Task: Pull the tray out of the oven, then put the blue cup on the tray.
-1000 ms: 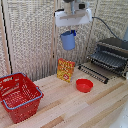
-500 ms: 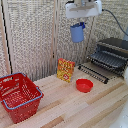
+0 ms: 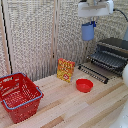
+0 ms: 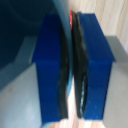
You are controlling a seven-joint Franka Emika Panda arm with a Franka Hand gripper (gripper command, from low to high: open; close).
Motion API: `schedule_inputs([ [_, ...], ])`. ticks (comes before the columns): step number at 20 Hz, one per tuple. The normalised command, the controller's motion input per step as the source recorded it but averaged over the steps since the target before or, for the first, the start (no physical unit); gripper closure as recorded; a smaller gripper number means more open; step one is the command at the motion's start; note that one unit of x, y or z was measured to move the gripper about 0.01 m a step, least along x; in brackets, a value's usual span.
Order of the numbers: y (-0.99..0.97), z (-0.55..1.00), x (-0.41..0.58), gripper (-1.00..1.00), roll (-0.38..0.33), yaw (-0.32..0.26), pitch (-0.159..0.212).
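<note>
High above the red bowl, blurred jaws pinch the blue cup (image 3: pixel 88 31).

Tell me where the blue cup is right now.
In the exterior view the blue cup hangs from the gripper high above the table, toward that view's right, above the red bowl and left of the oven.

ext: wide, front-on, table (image 3: pixel 75 107) | wrist: close on gripper (image 4: pixel 74 75)

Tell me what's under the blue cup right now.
The blue cup hangs in the hand high over the table; beneath it lie bare wood and the red bowl. The wrist view shows the jaws pinching the cup's rim.
</note>
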Motion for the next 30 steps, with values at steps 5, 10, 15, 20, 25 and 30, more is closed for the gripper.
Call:
schedule_inputs([
  [5,-0.99,0.03,0.112,1.0,0.011,-0.055,0.0],
  [10,-0.98,0.02,0.063,1.0,0.0,-0.066,0.005],
  [15,-0.91,-0.01,0.061,1.0,0.004,-0.066,0.08],
  [20,-0.62,-0.17,0.024,1.0,0.002,-0.022,0.057],
  [25,-0.48,-0.21,0.095,1.0,0.021,0.0,0.012],
  [30,-0.34,-0.27,0.078,1.0,0.0,0.0,0.007],
])
